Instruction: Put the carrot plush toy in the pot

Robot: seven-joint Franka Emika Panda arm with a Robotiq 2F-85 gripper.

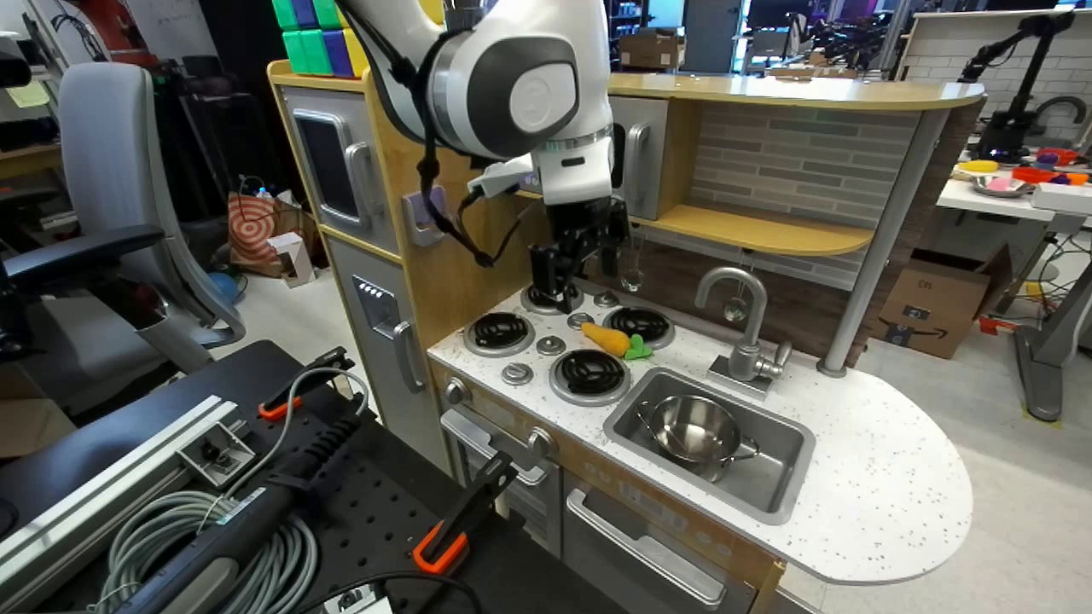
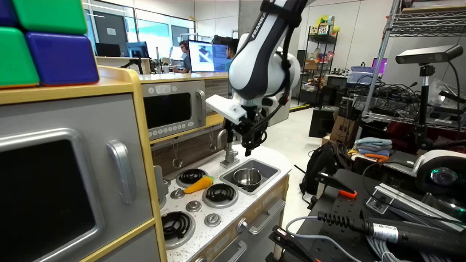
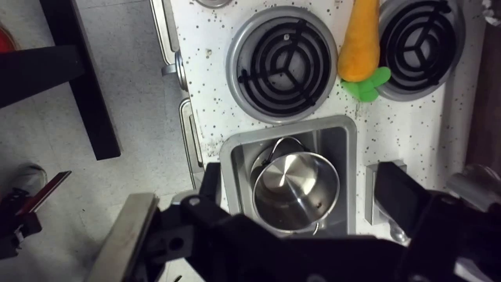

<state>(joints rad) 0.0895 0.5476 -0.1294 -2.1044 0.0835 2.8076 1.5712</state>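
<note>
The carrot plush toy (image 3: 360,43) is being carried by the white, dark-speckled countertop (image 1: 887,477), and it's being flanked by the front burner (image 3: 283,66) and the rear burner (image 3: 419,47), both black spiral coils in dull silver rings. Whether the rear ring is being touched can't be told. The soft-looking orange body is being tapered at one end and topped with kinda floppy green lobes at the other, on the side toward the sink (image 3: 351,168).

The pot (image 3: 296,191) is being housed in that sink, a grey rectangle with rounded corners. Bright streaks are being thrown across its round, mirror-shiny metal bottom, and thin loop handles are being shown off on opposite sides.

The gripper (image 3: 300,172) is being held in the air above the countertop, blocky matte-black fingers (image 3: 399,192) being spread wide, with the pot being framed between them in the wrist view. The sink is being overlooked by a grey gooseneck faucet (image 1: 755,311).

Lettering-wise, FRANKA is being spelled out on the white-and-dark robot arm (image 2: 251,69) in an exterior view. A swoosh-arrow logo is being worn by a cardboard box (image 1: 938,294) on the floor, and red bullseye rings are being sported by a bag (image 1: 253,234). Some print is being carried by a white label (image 2: 386,233), but it's too small to be read.
</note>
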